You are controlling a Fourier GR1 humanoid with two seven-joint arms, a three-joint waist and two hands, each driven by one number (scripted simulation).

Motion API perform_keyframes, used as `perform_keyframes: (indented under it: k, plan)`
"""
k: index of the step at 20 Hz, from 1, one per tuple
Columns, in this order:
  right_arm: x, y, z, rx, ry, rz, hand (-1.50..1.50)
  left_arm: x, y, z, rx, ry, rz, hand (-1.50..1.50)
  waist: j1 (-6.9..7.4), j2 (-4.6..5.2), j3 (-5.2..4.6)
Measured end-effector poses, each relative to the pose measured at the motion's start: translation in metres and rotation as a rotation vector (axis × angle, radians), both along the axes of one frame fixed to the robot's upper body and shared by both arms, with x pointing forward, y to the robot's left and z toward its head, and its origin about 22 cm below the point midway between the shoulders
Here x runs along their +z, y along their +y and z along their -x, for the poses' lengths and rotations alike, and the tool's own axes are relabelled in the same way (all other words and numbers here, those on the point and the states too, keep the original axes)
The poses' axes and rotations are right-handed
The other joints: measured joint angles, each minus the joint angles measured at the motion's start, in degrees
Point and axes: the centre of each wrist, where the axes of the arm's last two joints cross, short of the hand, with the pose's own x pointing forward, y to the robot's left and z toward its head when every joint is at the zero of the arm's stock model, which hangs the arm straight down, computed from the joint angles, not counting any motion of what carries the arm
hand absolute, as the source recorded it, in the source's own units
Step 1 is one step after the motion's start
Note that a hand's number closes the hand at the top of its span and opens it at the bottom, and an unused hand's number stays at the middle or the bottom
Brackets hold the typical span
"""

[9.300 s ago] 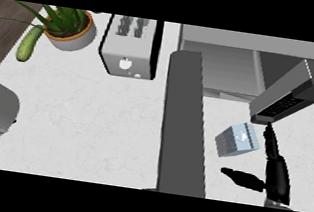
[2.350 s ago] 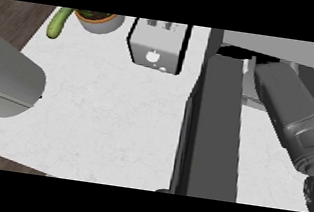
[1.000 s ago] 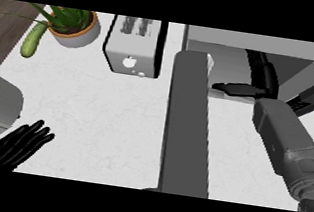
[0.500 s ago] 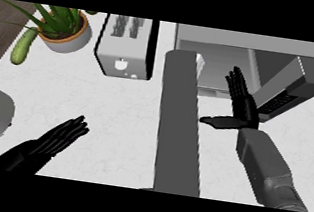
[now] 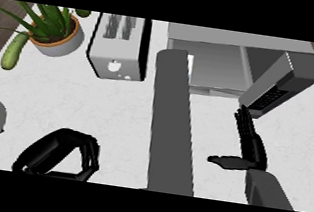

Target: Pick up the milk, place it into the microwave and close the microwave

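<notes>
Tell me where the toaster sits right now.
In the head view, the toaster stands at the counter's back, left of the microwave and right of the potted plant.

Two black hands show above the counter: the left hand (image 5: 60, 157) with fingers curled, and the right hand (image 5: 248, 146) with fingers straight. Just beyond the right hand's fingertips stands one microwave (image 5: 229, 62) with one open door (image 5: 278, 87). Up and away from the left hand are one toaster (image 5: 118, 47), one potted plant (image 5: 52, 27) and one cucumber (image 5: 13, 51).
</notes>
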Motion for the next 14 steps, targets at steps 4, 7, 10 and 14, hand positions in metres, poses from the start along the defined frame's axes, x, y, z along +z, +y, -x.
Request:
perform_keyframes:
  k: [4,7,10,14]
  plan:
    - [-0.011,-0.024,0.035,-0.060,0.007,0.009,-1.50,-0.003,-0.018,-0.014,-0.029,-0.007,-0.060,1.50,-0.34,0.07,-0.01]
    - [-0.011,-0.049,0.060,-0.097,0.000,0.029,-1.50,-0.007,-0.030,-0.026,-0.055,-0.026,-0.094,1.50,-0.65,0.15,-0.07]
    - [-0.006,-0.073,0.085,-0.127,-0.009,0.040,-1.50,-0.019,-0.044,-0.033,-0.089,-0.034,-0.119,1.50,-0.78,0.27,-0.10]
    - [0.007,-0.094,0.118,-0.145,-0.024,0.034,-1.50,-0.028,-0.066,-0.037,-0.122,-0.059,-0.141,1.50,-0.20,0.42,-0.07]
